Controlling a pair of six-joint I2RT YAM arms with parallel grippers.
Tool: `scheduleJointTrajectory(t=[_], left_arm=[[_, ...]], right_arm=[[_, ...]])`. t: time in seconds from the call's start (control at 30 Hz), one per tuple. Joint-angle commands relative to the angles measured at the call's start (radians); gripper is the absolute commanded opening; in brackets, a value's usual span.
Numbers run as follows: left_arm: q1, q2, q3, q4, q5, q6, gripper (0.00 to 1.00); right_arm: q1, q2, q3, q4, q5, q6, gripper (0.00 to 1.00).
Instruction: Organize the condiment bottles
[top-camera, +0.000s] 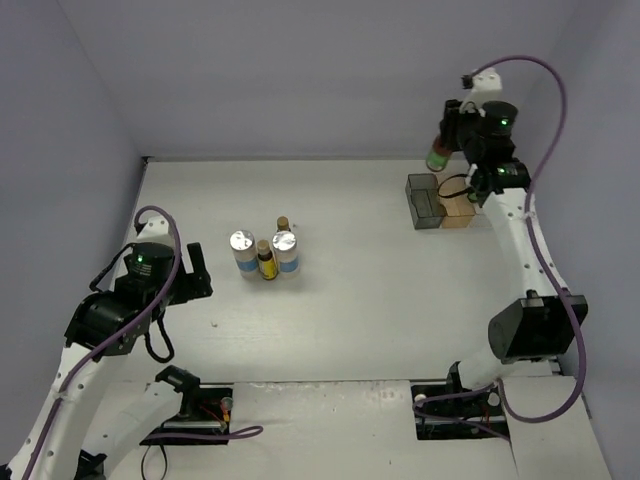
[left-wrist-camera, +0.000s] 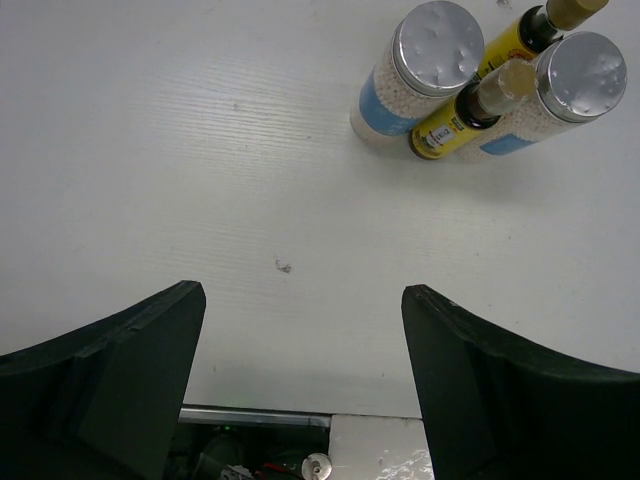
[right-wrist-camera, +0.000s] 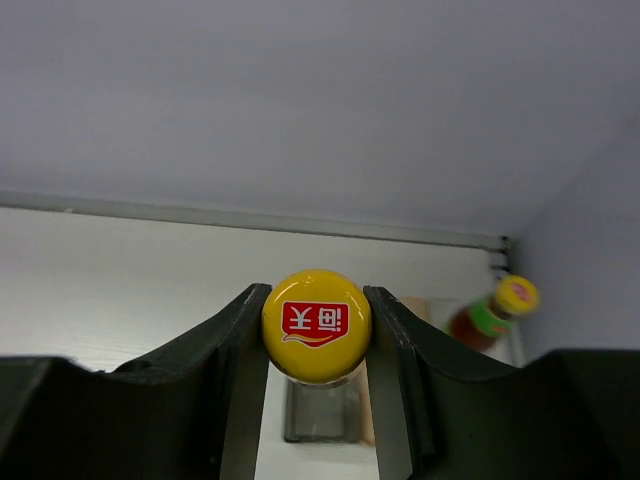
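fingers (right-wrist-camera: 230, 340) of the right gripper (right-wrist-camera: 316, 300) are pinched narrow on the cap of a yellow-capped bottle (right-wrist-camera: 316, 325), one finger on each side of its cap. i see that bottle lifted clear of the table (top-camera: 380, 300) at the far right corner, its red and green label showing under the wrist in the top view. just below it in the wrist view sits the compartment tray (top-camera: 425, 200), grey part to the left, tan part to the right. a second yellow-capped bottle (right-wrist-camera: 495, 315) leans beside the tray near the right edge; it is blurred, and i cannot tell whether it sits in a compartment or just outside.

the left gripper (left-wrist-camera: 303, 295) hangs wide apart, holding nothing, over the left side of the table. ahead of it, near the middle, two silver-lidded jars (left-wrist-camera: 420, 65) (left-wrist-camera: 565, 90) and two brown bottles (left-wrist-camera: 470, 110) (left-wrist-camera: 525, 35) with yellow labels stand bunched together, touching or nearly so.
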Motion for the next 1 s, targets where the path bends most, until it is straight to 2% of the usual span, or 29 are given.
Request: scheduleJointTrajectory(t=[0.0, 0.17, 0.37, 0.6, 0.97], left_arm=[[-0.002, 0.03, 0.001, 0.107, 0.024, 0.026, 0.8], [-0.002, 0.053, -0.014, 0.138, 0.047, 0.042, 0.81], [-0.002, 0.062, -0.031, 0.189, 0.06, 0.048, 0.81], [-0.002, 0.056, -0.056, 0.227, 0.05, 0.065, 0.8], [-0.002, -0.007, -0.128, 0.374, -0.003, 0.12, 0.8]], right_arm=[[-0.14, -0.107, -0.022, 0.104, -0.024, 0.016, 0.0], [-0.275, -0.123, -0.072, 0.093, -0.042, 0.016, 0.0], [-0.375, -0.069, -0.079, 0.143, -0.043, 0.03, 0.0], [-0.406, 0.043, -0.047, 0.186, -0.043, 0.024, 0.0], [-0.406, 0.181, -0.015, 0.252, -0.041, 0.03, 0.0]])
